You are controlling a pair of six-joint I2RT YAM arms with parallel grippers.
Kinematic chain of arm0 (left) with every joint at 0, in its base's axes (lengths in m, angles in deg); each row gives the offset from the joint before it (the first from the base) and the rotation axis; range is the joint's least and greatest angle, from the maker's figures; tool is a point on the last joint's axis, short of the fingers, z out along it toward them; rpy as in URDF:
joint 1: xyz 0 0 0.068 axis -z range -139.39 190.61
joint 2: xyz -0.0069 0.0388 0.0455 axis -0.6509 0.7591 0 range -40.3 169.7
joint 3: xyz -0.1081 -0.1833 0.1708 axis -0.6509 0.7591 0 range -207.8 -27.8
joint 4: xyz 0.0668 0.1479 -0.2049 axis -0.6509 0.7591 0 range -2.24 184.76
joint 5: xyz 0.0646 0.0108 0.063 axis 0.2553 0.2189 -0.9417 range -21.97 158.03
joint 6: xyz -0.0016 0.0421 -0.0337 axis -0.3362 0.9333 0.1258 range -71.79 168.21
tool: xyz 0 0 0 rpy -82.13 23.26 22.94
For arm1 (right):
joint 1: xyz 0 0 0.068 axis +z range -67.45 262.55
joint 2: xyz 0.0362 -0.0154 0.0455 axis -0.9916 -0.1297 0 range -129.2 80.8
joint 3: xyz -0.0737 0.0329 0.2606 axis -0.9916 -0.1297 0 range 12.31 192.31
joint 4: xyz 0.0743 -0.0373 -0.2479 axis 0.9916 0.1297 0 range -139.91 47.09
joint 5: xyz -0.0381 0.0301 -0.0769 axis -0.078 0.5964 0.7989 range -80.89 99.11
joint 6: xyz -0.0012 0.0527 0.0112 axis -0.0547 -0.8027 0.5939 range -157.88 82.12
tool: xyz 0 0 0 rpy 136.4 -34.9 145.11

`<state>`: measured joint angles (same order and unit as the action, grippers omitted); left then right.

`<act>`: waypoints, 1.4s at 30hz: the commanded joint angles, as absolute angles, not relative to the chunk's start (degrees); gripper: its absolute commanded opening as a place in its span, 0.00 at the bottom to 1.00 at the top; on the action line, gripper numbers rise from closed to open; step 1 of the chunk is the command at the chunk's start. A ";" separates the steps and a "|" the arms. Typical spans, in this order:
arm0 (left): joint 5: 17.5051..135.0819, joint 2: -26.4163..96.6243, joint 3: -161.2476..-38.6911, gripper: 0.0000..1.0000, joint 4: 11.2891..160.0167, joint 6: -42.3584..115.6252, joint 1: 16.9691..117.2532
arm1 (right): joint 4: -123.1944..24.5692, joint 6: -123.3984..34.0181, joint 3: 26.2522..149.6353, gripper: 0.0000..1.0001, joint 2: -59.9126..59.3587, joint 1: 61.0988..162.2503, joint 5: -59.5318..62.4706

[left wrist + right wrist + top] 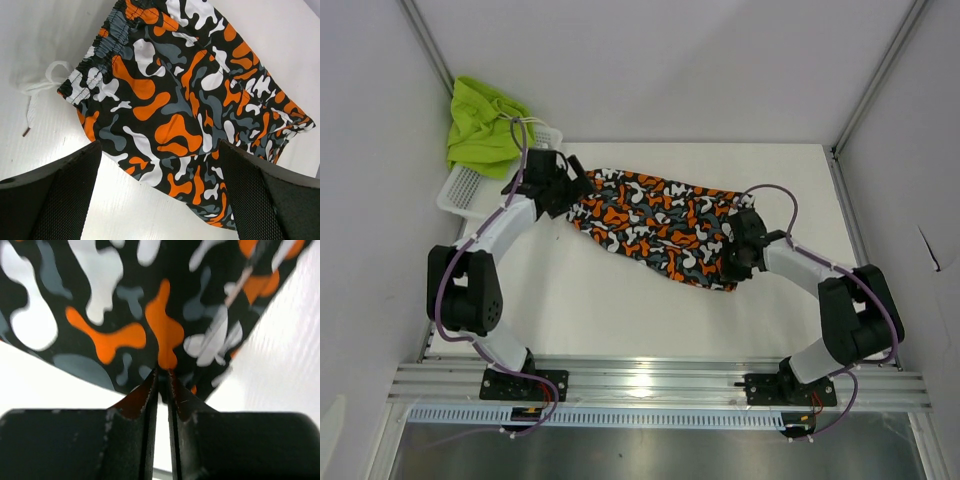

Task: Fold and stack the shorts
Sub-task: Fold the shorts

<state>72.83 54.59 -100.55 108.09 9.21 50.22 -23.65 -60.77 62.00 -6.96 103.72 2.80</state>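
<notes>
From above: camo shorts [655,228] flat on the table [620,310], near the middle. Long way running from far left to near right. Waistband end by the left gripper [563,182], leg end by the right gripper [738,252]. Green shorts [485,130] bunched on the basket [460,192] in the far left corner, apart from the camo pair.

From the left wrist: left gripper [159,150] wide, holding nothing, hanging over the cloth. Waistband [107,50] at the upper left, white drawstring [45,82] spilling onto the table beside it. Legs pointing away to the right.

From the right wrist: right gripper [162,374] nearly closed just over the edge of the camo shorts, no cloth between the tips.

Most likely step: grabbing the leg end for the first fold. To do it well: keep the pinch tight and catch every layer, not just the top one. Lift only a little. Carry the leg end along the long way, toward the waistband. Line up the edges before letting go. Bring the wide gripper down on the waistband end to stop any sliding.
</notes>
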 commanded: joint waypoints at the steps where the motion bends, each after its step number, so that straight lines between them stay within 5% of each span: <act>1: 70.67 52.34 -99.96 0.99 107.53 11.12 51.33 | -18.11 -59.93 61.79 0.15 -3.14 106.71 9.45; 7: 69.18 50.67 -97.86 0.99 108.15 12.18 52.39 | -15.54 -61.25 59.77 0.17 -1.82 110.32 15.52; 8: 68.83 49.88 -97.59 0.99 108.15 12.26 52.48 | -15.72 -62.39 59.42 0.21 -1.12 110.32 15.87; 9: 68.65 49.44 -97.32 0.99 107.97 12.35 52.56 | -15.98 -63.01 59.33 0.38 -0.15 110.32 16.05; 12: 68.39 48.03 -96.18 0.99 107.97 12.70 52.74 | -18.35 -64.59 58.54 0.55 4.15 109.27 13.16; 30: 65.40 39.33 -90.12 0.99 107.88 12.53 55.73 | -34.52 -72.24 53.62 0.52 4.52 96.88 -8.11; 42: 64.17 38.89 -89.23 0.99 107.88 12.27 57.66 | -36.11 -72.94 50.11 0.52 2.85 96.35 -5.22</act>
